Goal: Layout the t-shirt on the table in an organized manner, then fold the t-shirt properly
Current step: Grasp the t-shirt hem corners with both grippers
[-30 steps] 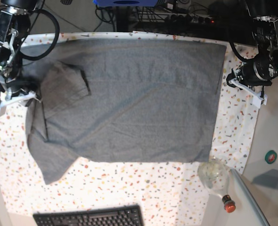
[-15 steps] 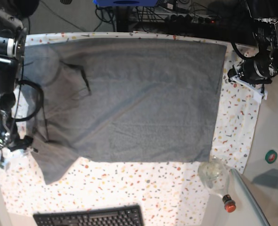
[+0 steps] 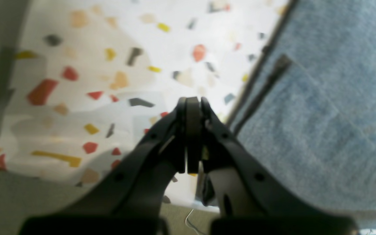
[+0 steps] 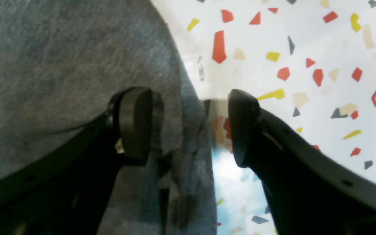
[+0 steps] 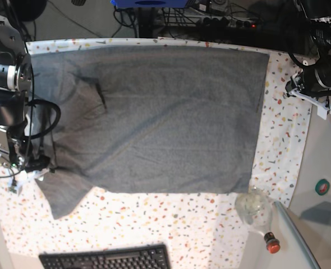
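Note:
The heather-grey t-shirt lies spread flat across the table, with one sleeve sticking out at the lower left. My right gripper hangs at that sleeve's edge. In the right wrist view it stands open, one finger over the t-shirt and the other over the speckled cloth, the fabric's edge between them. My left gripper is off the shirt's right side. In its wrist view it is shut on nothing above the table, beside the shirt's hem.
A black keyboard lies at the front edge. A clear glass bottle with a red cap lies at the table's front right corner. Cables and equipment run along the back edge.
My right arm has travelled down the shirt's left side from the upper sleeve to the lower sleeve, its jaws opening wider. My left arm has drawn a little farther right, away from the shirt.

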Tool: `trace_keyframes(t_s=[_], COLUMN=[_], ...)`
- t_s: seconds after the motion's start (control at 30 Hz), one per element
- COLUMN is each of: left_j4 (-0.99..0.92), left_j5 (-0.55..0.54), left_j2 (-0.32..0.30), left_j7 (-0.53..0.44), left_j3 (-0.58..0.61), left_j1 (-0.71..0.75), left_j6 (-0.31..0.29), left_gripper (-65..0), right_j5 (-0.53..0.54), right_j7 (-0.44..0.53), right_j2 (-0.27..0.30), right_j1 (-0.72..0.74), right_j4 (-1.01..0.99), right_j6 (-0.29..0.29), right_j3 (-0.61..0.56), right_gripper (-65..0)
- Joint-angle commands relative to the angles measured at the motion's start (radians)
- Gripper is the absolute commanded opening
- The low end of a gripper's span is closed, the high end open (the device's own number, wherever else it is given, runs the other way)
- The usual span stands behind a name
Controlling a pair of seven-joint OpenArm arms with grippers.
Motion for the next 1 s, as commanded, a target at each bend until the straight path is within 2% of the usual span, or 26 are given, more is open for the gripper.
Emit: trace_keyframes(t_s=[0.0, 0.07, 0.13, 0.3, 0.33, 0.4, 0.6, 0.73, 0.83, 0.97], left_j4=[0.020, 0.017, 0.023, 0.023, 0.025, 0.025, 0.025, 0.011, -0.021, -0.162], left_j5=[-0.014, -0.014, -0.014, -0.014, -0.014, -0.020, -0.016, -0.013, -0.013, 0.055], left_j2=[-0.018, -0.020, -0.020, -0.024, -0.024, -0.038, -0.044, -0.046, -0.046, -0.078], left_j7=[-0.008, -0.008, -0.006, -0.006, -0.006, -0.006, -0.006, -0.006, -0.006, -0.009], left_j3=[-0.006, -0.008, -0.008, -0.009, -0.009, -0.006, -0.003, 0.000, 0.011, 0.169], left_j1=[-0.007, -0.007, -0.006, 0.005, 0.005, 0.005, -0.006, -0.053, -0.135, -0.311], left_j6=[-0.004, -0.004, -0.004, -0.004, -0.004, -0.005, -0.005, -0.005, -0.005, -0.005], left_gripper=[-64.7, -64.2, -64.0, -63.7, -63.5, -59.1, -33.7, -18.1, -13.2, -12.8], right_j5=[-0.018, -0.034, -0.029, -0.029, -0.029, -0.029, -0.029, -0.029, -0.029, -0.031], right_j7=[0.021, 0.021, 0.021, 0.020, 0.015, 0.010, -0.014, -0.146, -0.203, -0.278], right_j2=[0.020, 0.014, 0.014, 0.014, 0.015, 0.015, 0.014, -0.003, -0.031, -0.072], right_j1=[0.032, 0.032, 0.032, 0.032, 0.032, 0.030, 0.001, -0.093, -0.173, -0.226], right_j4=[0.011, 0.011, 0.011, 0.010, 0.010, 0.008, 0.088, 0.347, 0.535, 0.680], right_j6=[0.000, 0.000, 0.000, -0.001, -0.001, -0.001, -0.001, -0.001, -0.001, -0.001], right_j3=[0.004, 0.012, 0.012, 0.013, 0.013, 0.013, 0.015, 0.015, 0.041, 0.105], right_gripper=[-30.2, -30.5, -35.6, -61.7, -65.0, -65.0, -65.0, -65.0, -65.0, -65.0])
